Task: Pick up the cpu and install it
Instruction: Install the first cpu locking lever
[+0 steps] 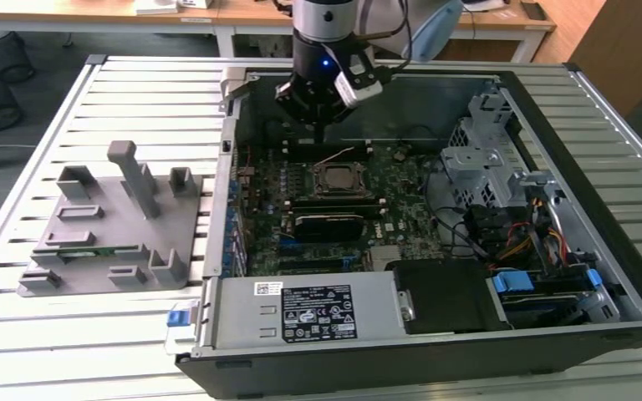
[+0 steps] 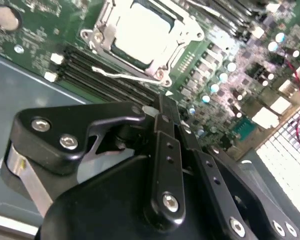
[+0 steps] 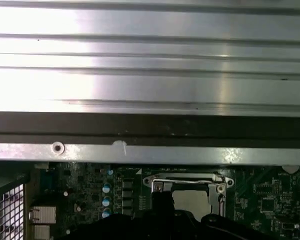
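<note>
My gripper (image 1: pixel 318 134) hangs above the motherboard (image 1: pixel 333 200), fingers (image 2: pixel 166 131) drawn together on nothing. The cpu (image 2: pixel 145 27) appears seated in the socket (image 2: pixel 102 37), just beyond my fingertips.

The socket (image 1: pixel 337 179) lies open from above in the exterior view, the cpu (image 2: pixel 142 27) seated in it with its metal frame around it. The gripper (image 1: pixel 318 125) hangs in the free room just above the socket's far edge, fingers drawn together, and the case wall (image 1: pixel 433 77) rises close behind it. Toward the exterior view's right of the socket, the drive cage (image 1: pixel 486 154) and cables (image 1: pixel 522 238) crowd the space.
</note>
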You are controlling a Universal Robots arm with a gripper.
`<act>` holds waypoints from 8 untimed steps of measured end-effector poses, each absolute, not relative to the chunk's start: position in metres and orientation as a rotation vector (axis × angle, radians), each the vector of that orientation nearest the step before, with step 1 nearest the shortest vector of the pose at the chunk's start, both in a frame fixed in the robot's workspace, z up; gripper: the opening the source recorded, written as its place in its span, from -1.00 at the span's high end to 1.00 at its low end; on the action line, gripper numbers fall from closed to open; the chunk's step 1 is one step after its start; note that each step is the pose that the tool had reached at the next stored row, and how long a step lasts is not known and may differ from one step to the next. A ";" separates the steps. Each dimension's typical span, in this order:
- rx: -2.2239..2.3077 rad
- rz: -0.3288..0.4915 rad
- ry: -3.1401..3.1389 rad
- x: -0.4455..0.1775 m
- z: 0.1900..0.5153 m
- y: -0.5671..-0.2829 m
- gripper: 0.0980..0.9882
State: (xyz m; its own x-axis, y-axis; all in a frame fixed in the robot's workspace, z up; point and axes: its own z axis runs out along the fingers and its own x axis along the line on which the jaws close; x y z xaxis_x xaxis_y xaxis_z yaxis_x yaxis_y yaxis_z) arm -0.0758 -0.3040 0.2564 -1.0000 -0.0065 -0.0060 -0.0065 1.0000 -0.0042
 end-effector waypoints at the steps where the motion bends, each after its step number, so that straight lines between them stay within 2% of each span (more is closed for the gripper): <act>1: -0.010 0.000 3.136 -0.075 0.256 -0.304 0.98; 5: -0.010 0.094 3.134 -0.074 0.256 -0.306 0.98; 8: -0.009 0.101 3.134 -0.074 0.255 -0.310 0.98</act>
